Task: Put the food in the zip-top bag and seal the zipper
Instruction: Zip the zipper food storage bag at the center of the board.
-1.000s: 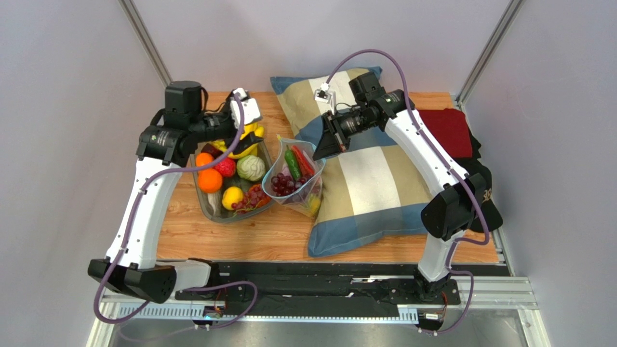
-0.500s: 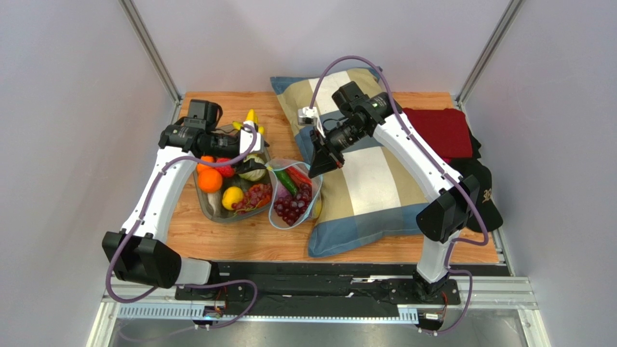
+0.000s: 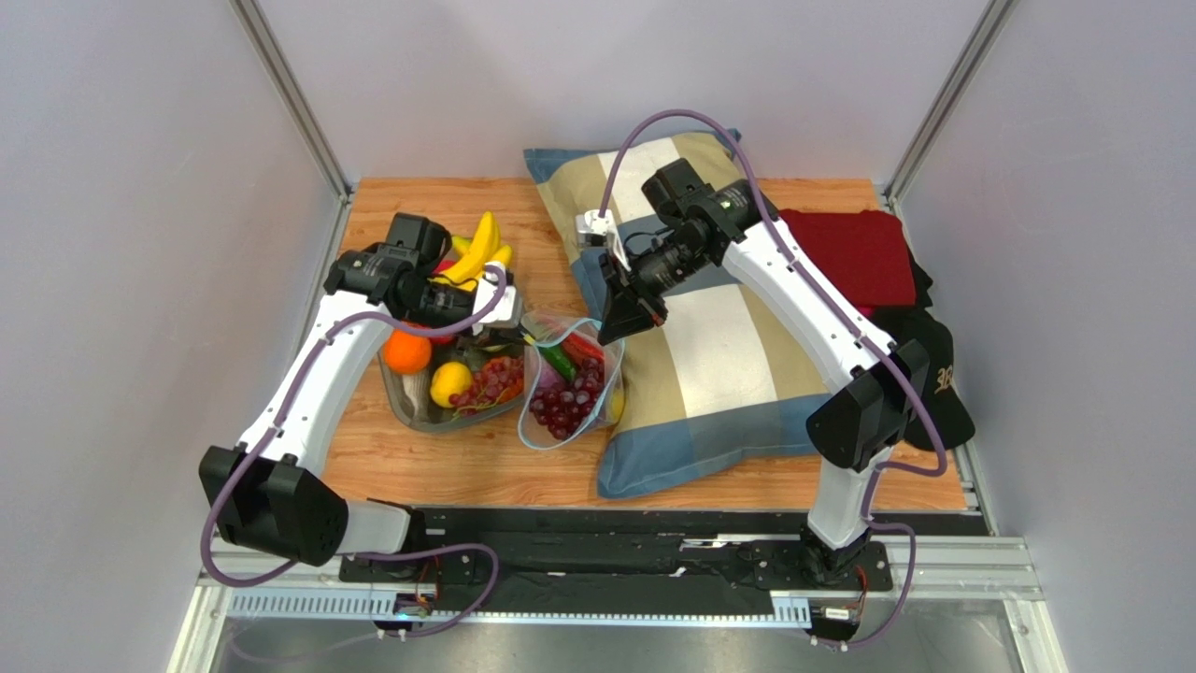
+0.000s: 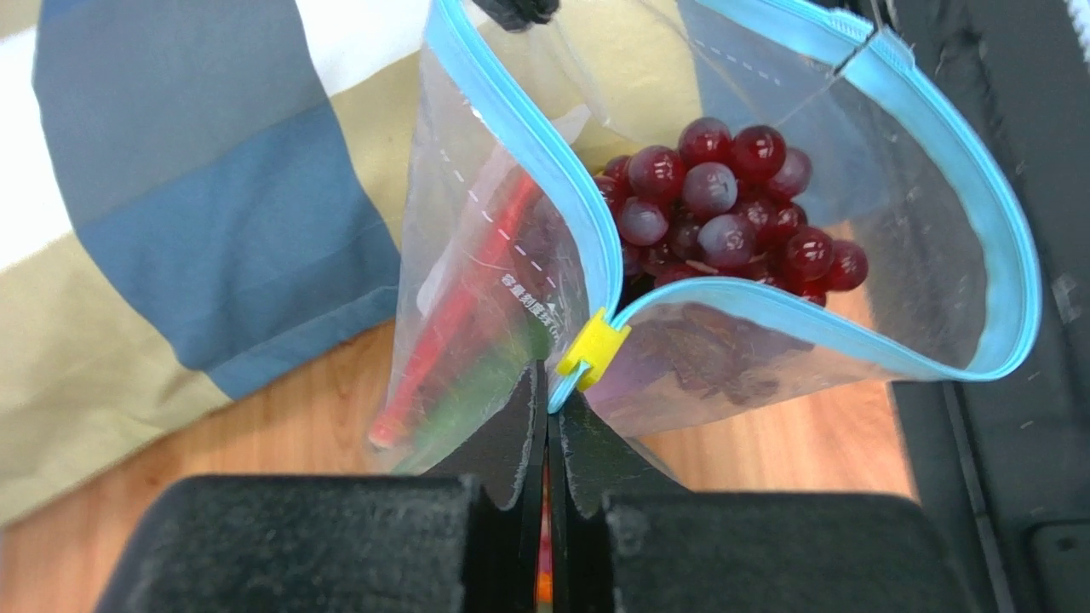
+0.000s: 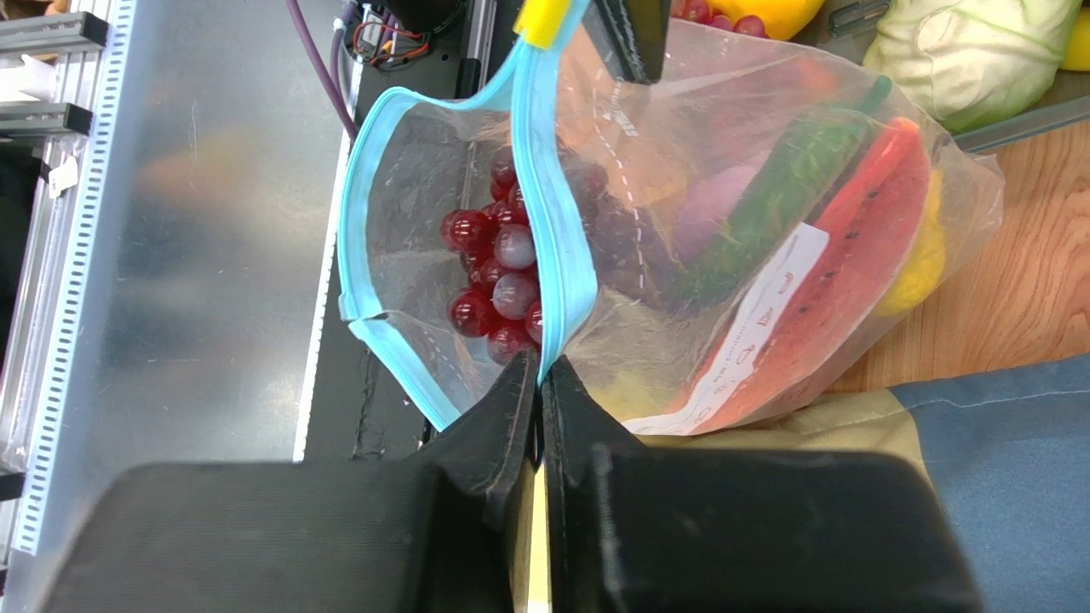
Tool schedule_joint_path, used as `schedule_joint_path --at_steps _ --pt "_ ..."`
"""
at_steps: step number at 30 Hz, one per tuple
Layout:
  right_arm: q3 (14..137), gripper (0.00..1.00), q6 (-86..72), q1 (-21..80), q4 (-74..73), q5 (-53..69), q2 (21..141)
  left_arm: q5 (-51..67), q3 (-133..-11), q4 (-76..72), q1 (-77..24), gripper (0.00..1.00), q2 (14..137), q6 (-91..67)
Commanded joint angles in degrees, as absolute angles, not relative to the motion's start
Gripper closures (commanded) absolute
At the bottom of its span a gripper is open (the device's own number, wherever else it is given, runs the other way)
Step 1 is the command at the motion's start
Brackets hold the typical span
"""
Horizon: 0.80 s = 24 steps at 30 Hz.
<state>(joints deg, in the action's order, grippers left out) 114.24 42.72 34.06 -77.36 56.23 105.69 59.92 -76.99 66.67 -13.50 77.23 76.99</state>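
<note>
Left jaws: we see the left gripper [image 4: 548, 399] pressed together on the zipper [image 4: 512, 121], its tips just under the yellow slider [image 4: 591, 348], low in the centre of the left wrist view.
Right jaws: the right gripper [image 5: 539, 377] pinches the same blue strip at the opposite end of the mouth, at the lower centre of the right wrist view.
Zip-top bag: we find the zip-top bag [image 3: 569, 386] at the centre of the top view, held between the two grippers, between the dish [image 3: 421, 410] and the near left part of the pillow [image 3: 716, 351].
Mouth: the zipper is unsealed and spreads in a wide loop.
Inside the bag: we see purple grapes [image 4: 729, 217], a red piece [image 5: 870, 243], a green piece [image 5: 793, 166] and a yellow piece [image 5: 921, 268].
Label: a white label [image 5: 755, 339] faces the right wrist camera.
Dish contents: an orange [image 3: 407, 351] and a yellow fruit [image 3: 451, 382] lie in it, with bananas [image 3: 477, 250] at its far end.
Table: the wooden table [image 3: 421, 456] carries dish, bag and pillow.
Upper right: a red cloth [image 3: 864, 253] lies beside the pillow.
</note>
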Motion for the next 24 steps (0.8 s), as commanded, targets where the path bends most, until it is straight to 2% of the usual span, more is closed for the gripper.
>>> schedule_joint_path --at_steps 1,2,6,7,9,10,11,12,13,15,18,20,24 --pt "115.2 0.90 43.4 34.3 -79.1 54.0 103.6 63.0 -76.8 62.5 -13.7 1.00 73.4 65.3" --pt "115.1 0.83 42.9 34.3 -78.7 53.4 103.6 62.9 -76.8 61.1 -13.7 1.00 73.0 58.5" --pt "113.6 0.69 36.2 34.2 -71.1 49.1 100.7 62.8 -77.8 56.5 -13.7 1.00 70.4 46.8" --pt "112.9 0.61 34.6 34.2 -68.6 47.3 99.8 61.7 -78.3 54.3 -13.7 1.00 70.1 44.0" --pt "110.8 0.50 31.5 34.2 -62.4 46.5 96.4 61.1 -79.3 53.9 -13.7 1.00 69.8 38.7" --pt "109.8 0.40 30.2 34.2 -59.9 46.0 95.0 60.6 -80.0 54.0 -13.8 1.00 69.6 37.7" --pt "107.0 0.36 28.2 34.2 -57.0 45.6 93.7 60.1 -80.1 54.1 -14.1 1.00 69.5 36.1" --pt "105.7 0.24 26.6 34.3 -51.4 45.4 92.4 59.5 -80.2 53.9 -14.1 1.00 69.3 35.3" --pt "104.3 0.00 23.5 34.2 -48.8 45.4 89.8 58.1 -80.6 54.0 -14.7 1.00 69.3 34.5" --pt "100.8 0.00 20.2 34.6 -41.4 45.9 87.6 57.3 -81.0 54.1 -15.2 1.00 69.3 32.8" --pt "99.0 0.08 15.5 35.9 -36.1 46.9 85.3 55.1 -82.1 54.4 -16.3 1.00 70.0 30.2" --pt "99.3 0.17 15.3 37.3 -35.7 47.3 85.3 53.1 -82.8 54.8 -17.1 1.00 70.4 28.8" --pt "98.6 0.25 13.8 41.6 -32.1 42.8 85.4 51.7 -84.9 55.8 -18.5 1.00 71.7 26.9"
